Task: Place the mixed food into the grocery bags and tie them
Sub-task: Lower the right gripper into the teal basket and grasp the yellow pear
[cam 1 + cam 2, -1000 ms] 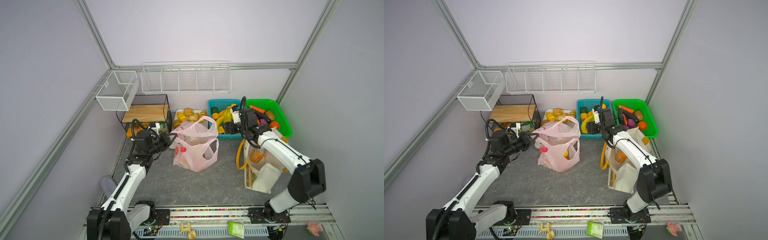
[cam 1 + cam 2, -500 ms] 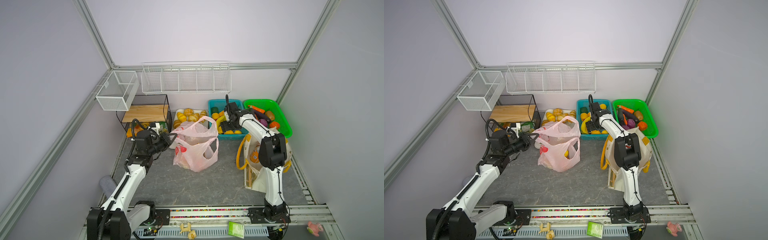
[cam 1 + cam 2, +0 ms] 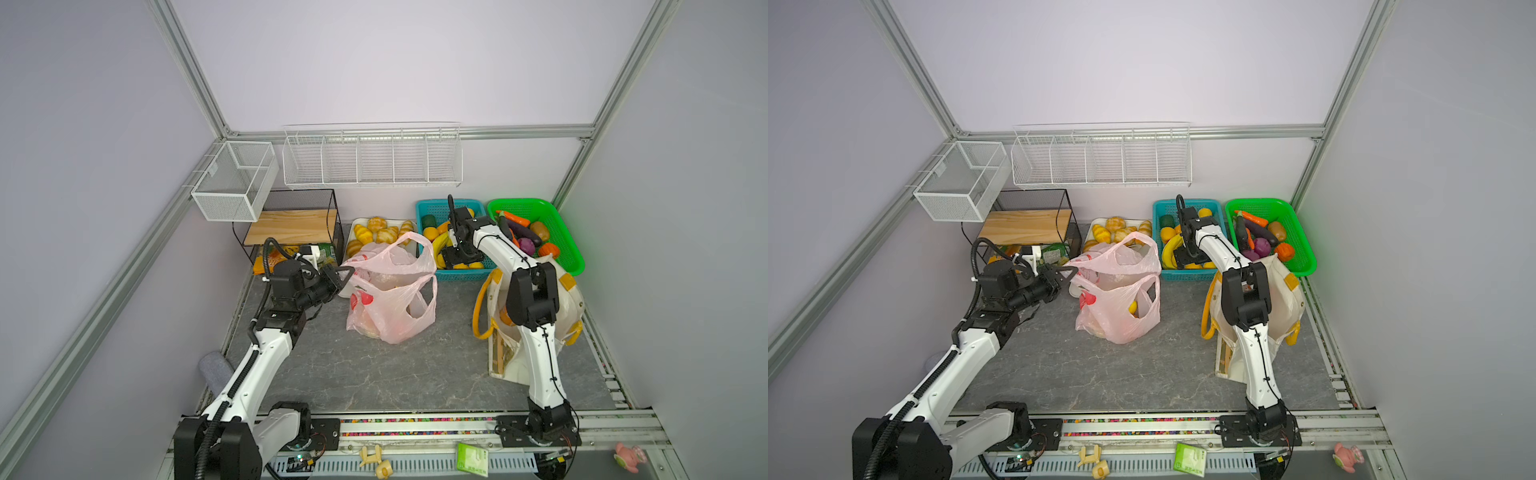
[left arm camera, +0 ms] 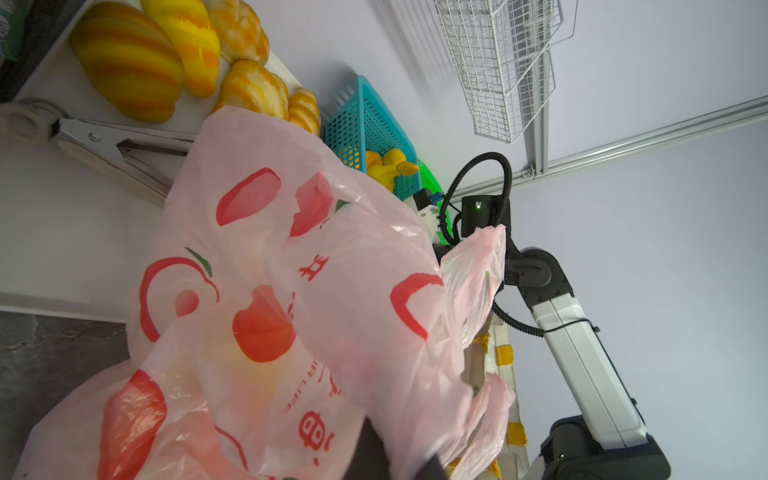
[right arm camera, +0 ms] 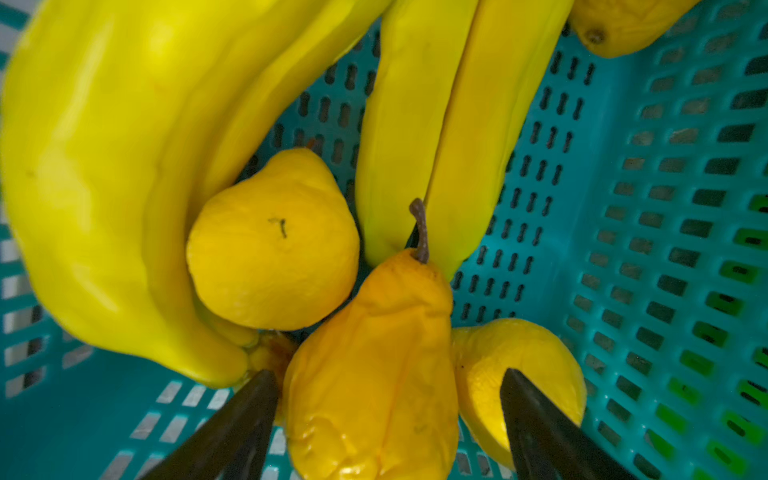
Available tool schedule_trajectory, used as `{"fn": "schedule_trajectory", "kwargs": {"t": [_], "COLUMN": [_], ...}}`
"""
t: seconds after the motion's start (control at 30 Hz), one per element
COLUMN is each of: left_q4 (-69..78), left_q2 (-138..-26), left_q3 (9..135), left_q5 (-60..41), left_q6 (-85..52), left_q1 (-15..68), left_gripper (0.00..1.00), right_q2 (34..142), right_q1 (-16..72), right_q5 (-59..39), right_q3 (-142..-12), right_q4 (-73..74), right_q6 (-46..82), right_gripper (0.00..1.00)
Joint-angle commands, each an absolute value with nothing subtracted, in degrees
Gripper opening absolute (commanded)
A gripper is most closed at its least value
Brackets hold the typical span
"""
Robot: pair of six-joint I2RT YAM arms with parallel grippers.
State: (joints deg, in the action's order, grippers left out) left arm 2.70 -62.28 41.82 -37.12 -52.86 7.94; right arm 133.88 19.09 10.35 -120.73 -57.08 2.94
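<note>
yellow-orange pear (image 5: 374, 332) is being picked: right gripper (image 5: 386, 374) is straddling it, jaws apart — next needing closing, lifting; left gripper (image 3: 347, 272) is clamping the pink bag (image 3: 395, 309).

Black fingers (image 5: 232, 436) of the right claw (image 5: 386, 374) frame a yellow-orange pear (image 5: 374, 365) with a brown stem. Just past the claw lie bright yellow bananas (image 5: 104, 166) and a golden orange (image 5: 274, 241), in a teal slotted basket (image 5: 623, 208). At the black left claw (image 3: 351, 271): a translucent pink bag (image 3: 390, 307), printed with red fruit.
</note>
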Motion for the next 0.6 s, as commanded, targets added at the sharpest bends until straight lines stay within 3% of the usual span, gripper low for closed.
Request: {"fn": "schedule_trajectory", "kwargs": {"t": [0.0, 0.33, 0.57], "left_q4": [3.4, 3.5, 3.5], "left_q2": [-62.1, -62.2, -62.5], "left_q3": [41.3, 41.2, 41.3], "left_q5": [-36.7, -36.6, -36.4], "left_q6": [-52.5, -52.5, -52.4], "left_q1": [8.3, 8.3, 8.3], "left_gripper": [0.0, 0.0, 0.0], "right_q2": [136.2, 138.9, 135.6], "right_q1": [18.4, 17.4, 17.4], "right_q5": [9.1, 9.4, 8.4], "right_q3": [-121.3, -122.1, -121.3], "right_q4": [-60.3, -60.4, -58.8], "right_q6": [1.9, 2.0, 2.2], "right_gripper": [0.85, 0.81, 0.58]}}
